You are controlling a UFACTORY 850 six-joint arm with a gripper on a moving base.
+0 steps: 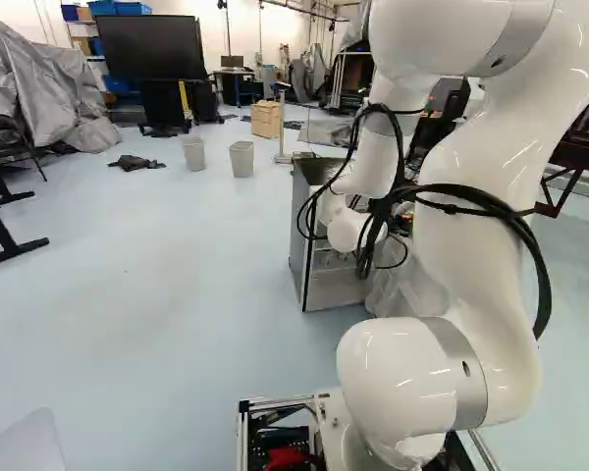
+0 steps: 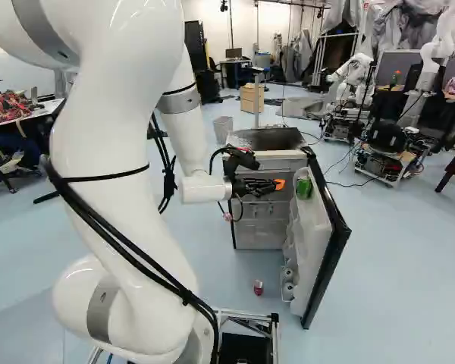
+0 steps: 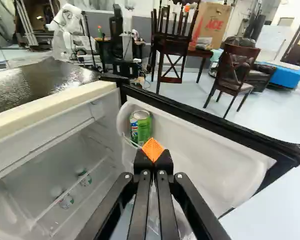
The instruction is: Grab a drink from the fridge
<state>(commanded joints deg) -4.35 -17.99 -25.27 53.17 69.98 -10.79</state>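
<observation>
The small fridge (image 2: 267, 139) stands open on the glossy pale-blue floor (image 1: 167, 294), a small red container (image 2: 258, 287) beside it. The green soda can (image 3: 141, 127) sits in the door's top shelf; just before it, the gripper (image 2: 279, 184) has its fingertips together. Beyond are two grey bins (image 1: 241, 159), wooden chairs (image 3: 234, 70) and another robot (image 2: 354, 72).
</observation>
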